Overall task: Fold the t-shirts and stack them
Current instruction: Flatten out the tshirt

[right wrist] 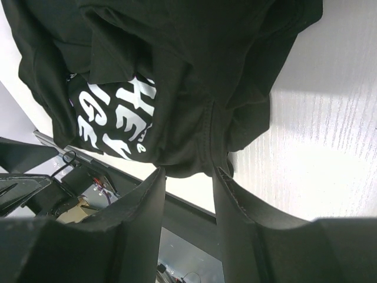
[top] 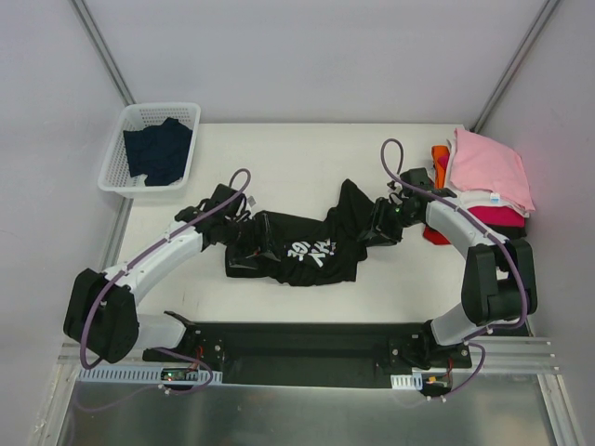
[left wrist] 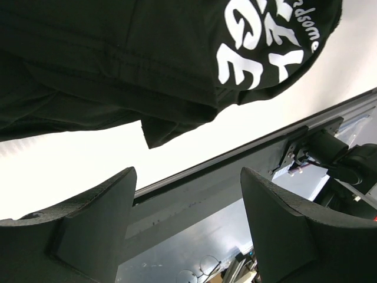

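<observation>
A black t-shirt point(top: 297, 246) with white lettering lies crumpled across the middle of the table. My left gripper point(top: 244, 234) sits at its left end. In the left wrist view that gripper point(left wrist: 188, 174) is open with nothing between its fingers, and the shirt point(left wrist: 118, 59) is just beyond the tips. My right gripper point(top: 374, 228) is at the shirt's right end. The right wrist view shows its tips point(right wrist: 188, 172) partly open with nothing between them, the shirt just beyond. Folded t-shirts are stacked at the right edge, a pink one point(top: 488, 167) on top.
Under the pink shirt lie white, magenta point(top: 500, 216), red point(top: 434, 235) and orange point(top: 439, 152) cloth. A white basket point(top: 112, 172) at the back left holds a dark navy shirt point(top: 158, 149). A black rail point(top: 297, 339) carrying the arm bases runs along the near edge.
</observation>
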Robot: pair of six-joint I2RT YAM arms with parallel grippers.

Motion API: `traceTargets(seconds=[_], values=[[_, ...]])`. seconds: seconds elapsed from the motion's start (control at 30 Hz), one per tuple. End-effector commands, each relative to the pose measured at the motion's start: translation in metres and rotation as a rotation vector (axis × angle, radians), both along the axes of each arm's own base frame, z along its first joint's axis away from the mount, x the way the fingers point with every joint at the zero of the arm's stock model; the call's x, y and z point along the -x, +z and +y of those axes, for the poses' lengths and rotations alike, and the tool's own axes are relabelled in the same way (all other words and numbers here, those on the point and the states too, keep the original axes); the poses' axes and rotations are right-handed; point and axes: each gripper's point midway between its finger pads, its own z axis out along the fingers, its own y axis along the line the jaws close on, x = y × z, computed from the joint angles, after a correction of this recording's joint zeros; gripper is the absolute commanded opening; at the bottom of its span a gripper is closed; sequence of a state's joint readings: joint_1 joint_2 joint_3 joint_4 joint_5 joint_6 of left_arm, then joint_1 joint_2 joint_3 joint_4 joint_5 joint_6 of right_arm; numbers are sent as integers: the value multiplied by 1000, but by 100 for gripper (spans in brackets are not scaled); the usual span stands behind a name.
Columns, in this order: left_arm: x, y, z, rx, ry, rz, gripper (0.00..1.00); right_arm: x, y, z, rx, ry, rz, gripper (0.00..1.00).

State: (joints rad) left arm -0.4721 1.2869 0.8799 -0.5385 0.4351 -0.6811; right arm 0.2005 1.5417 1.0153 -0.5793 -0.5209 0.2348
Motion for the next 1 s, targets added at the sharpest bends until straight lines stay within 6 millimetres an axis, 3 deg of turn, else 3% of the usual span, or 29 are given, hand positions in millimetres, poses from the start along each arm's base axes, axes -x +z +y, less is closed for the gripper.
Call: traceTargets(seconds=[0.0,0.33,0.5,0.67,0.97], values=[[-4,-9,3,-40,7,-6,71,-2,8,3,-22,8,-22,41],[-42,-21,-19,-52,-30,13,71,3,8,-1,-4,16,-17,41],[-61,-5,-33,-18,-41,-24,71,5,8,-2,3,20,-11,40],[-62,-4,-36,-15,-41,-22,71,5,5,-3,11,19,-6,40],[-47,-28,-24,-65,-37,13,69,6,2,-4,17,20,1,39]])
